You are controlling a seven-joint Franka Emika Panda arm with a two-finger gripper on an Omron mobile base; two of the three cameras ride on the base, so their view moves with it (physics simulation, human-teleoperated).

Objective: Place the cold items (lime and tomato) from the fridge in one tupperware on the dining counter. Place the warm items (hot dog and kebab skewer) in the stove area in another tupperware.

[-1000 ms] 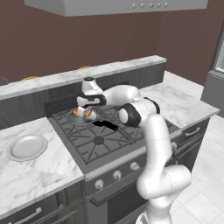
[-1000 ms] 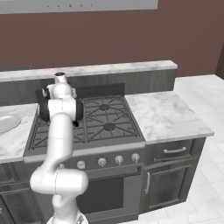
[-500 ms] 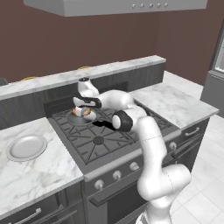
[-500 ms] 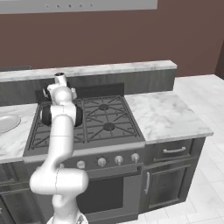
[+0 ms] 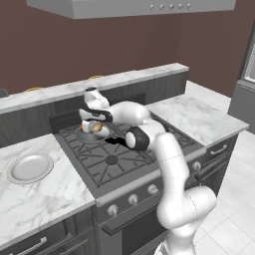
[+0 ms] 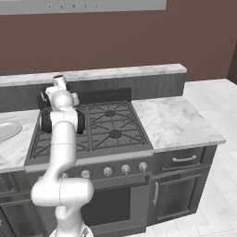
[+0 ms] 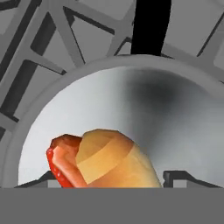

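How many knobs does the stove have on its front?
6. They sit in a row along the stove front, under the burners: three at the left and three toward the right, some hidden by the robot's arm.

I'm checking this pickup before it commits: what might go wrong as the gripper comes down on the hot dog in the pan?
The hot dog fills nearly the whole gap between the fingertips, so a fingertip may come down on it and make it twist or slip.

It rests on the smooth curved pan; the fingers might push it along or scrape the pan's floor.

The pan sits loose on the stove grate, so a hard press could shift it.
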